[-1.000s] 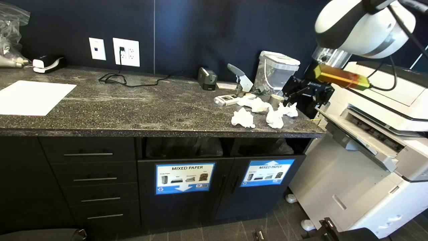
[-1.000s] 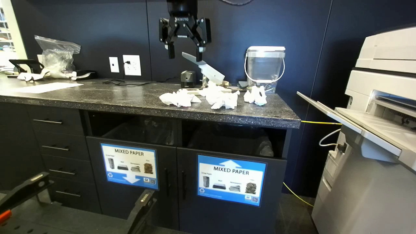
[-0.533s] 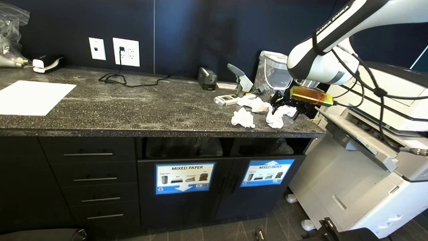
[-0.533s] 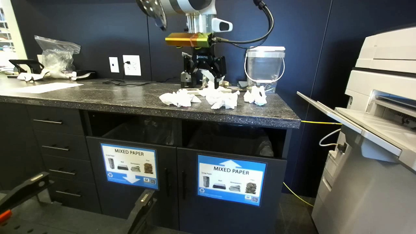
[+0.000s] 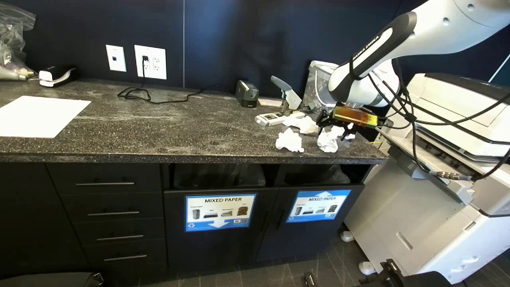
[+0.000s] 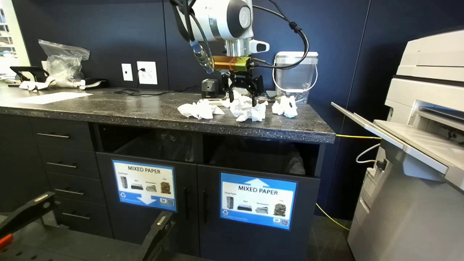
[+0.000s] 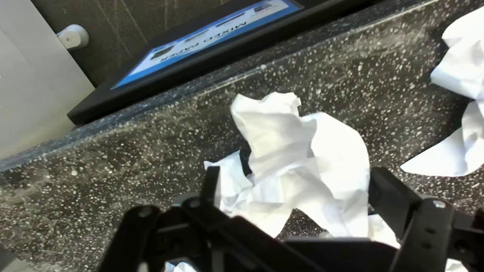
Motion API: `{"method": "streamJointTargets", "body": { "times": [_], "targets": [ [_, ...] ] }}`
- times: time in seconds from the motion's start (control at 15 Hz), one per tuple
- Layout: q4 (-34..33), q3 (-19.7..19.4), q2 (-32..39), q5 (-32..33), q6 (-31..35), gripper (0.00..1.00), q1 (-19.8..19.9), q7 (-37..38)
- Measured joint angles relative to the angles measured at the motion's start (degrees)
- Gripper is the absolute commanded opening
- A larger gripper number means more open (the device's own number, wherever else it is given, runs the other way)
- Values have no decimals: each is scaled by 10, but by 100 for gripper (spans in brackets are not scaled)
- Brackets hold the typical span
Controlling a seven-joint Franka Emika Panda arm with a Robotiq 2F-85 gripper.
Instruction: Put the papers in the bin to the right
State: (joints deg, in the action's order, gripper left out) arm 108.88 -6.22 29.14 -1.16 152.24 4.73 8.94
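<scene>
Arm (image 5: pixel 438 36): bent down over the worktop (image 5: pixel 167 131) near its front corner beside the printer (image 5: pixel 402 217), claw (image 7: pixel 294 181) pointing down.
Claw: fingers (image 7: pixel 391 196) apart, astride one wad (image 7: pixel 336 158); cannot tell whether they touch it.
Paper wads (image 6: pixel 201 110): on the worktop, close to that corner.
Pail (image 6: pixel 295 78): by the back edge.
Since a second ago: claw much lower; wads look unmoved.

On the doors (image 6: pixel 250 241), one sign (image 6: pixel 146 185) reads "MIXED PAPER", down arrow (image 6: pixel 146 199) beneath; another sign (image 6: pixel 258 201) reads likewise, up arrow (image 6: pixel 257 182) above. The arm (image 5: pixel 434 38) says "FRANKA EMIKA".
</scene>
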Motion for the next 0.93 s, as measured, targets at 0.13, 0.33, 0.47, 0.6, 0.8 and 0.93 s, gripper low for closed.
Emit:
{"method": "streamJointTargets", "body": {
  "times": [0.13,0.33,0.47,0.6,0.8,0.93],
  "targets": [
    [-27,-1,25,-2,-1,100,2,3],
    [-57,-5,55,-2,-6,100,5,9],
    [-73,-7,69,-2,-12,100,6,14],
    [-84,-9,79,-2,-17,100,6,18],
    [-97,-11,88,-2,-26,100,6,23],
    [-104,-12,91,-2,-31,100,6,27]
  ]
}}
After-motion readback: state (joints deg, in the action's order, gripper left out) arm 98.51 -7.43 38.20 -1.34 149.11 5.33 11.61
